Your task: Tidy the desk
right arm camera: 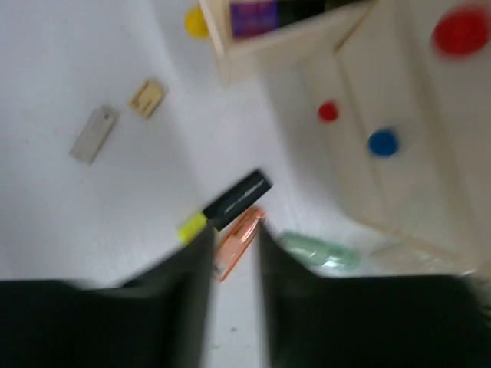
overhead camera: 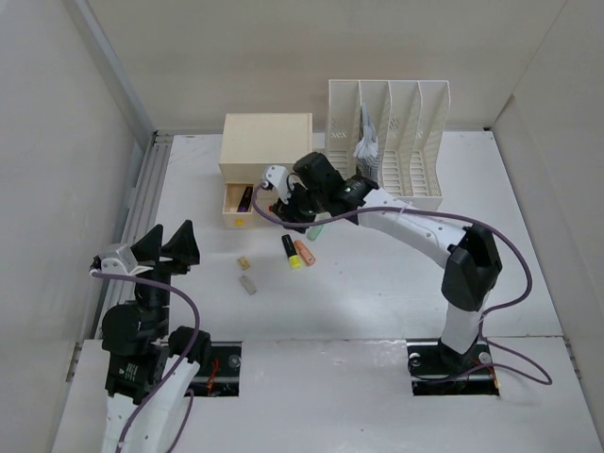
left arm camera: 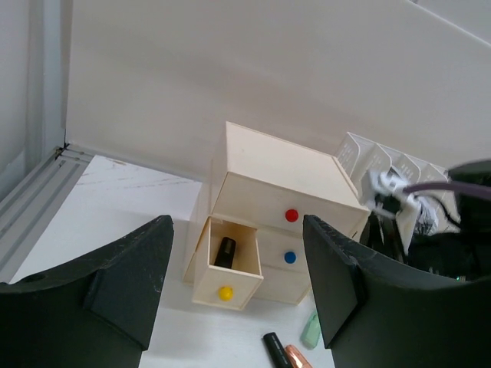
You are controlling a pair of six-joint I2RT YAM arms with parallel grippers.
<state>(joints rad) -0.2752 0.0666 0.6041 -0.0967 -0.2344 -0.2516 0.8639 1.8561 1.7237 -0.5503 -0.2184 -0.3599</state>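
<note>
L arm (overhead camera: 142, 330) folded back near its base, L gripper (overhead camera: 165, 243) raised, jaws wide apart, empty. R arm (overhead camera: 415, 226) stretched fwd-left, elbow bent, wrist angled down. R gripper (right arm camera: 235, 238) jaws nearly closed, slim gap, nothing between. R wrist view blurry.
</note>
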